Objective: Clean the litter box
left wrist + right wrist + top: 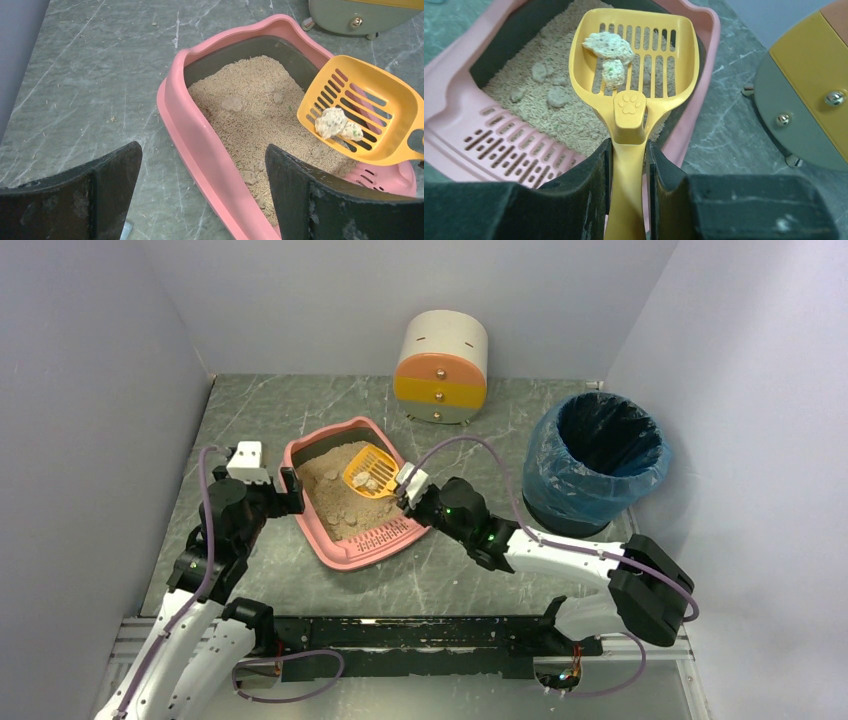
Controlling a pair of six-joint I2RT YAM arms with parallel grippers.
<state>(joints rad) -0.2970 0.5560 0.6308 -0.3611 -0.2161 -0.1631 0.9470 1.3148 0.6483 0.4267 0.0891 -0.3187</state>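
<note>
The pink litter box (322, 537) with beige litter lies mid-table. My right gripper (408, 490) is shut on the handle of a yellow slotted scoop (370, 470) and holds it over the litter. Two pale clumps (606, 47) lie in the scoop (634, 60), gripped at the handle by the right gripper (629, 170). My left gripper (290, 490) is open at the box's left rim. In the left wrist view the gripper (202, 200) straddles the pink rim (190, 135) without touching it. Several clumps (232, 104) remain in the litter; the scoop (365, 115) hangs at right.
A round bin with a blue liner (597, 460) stands at the right. A cream-and-orange round drawer unit (441, 367) stands behind the box against the back wall. Grey walls close in the left, back and right sides.
</note>
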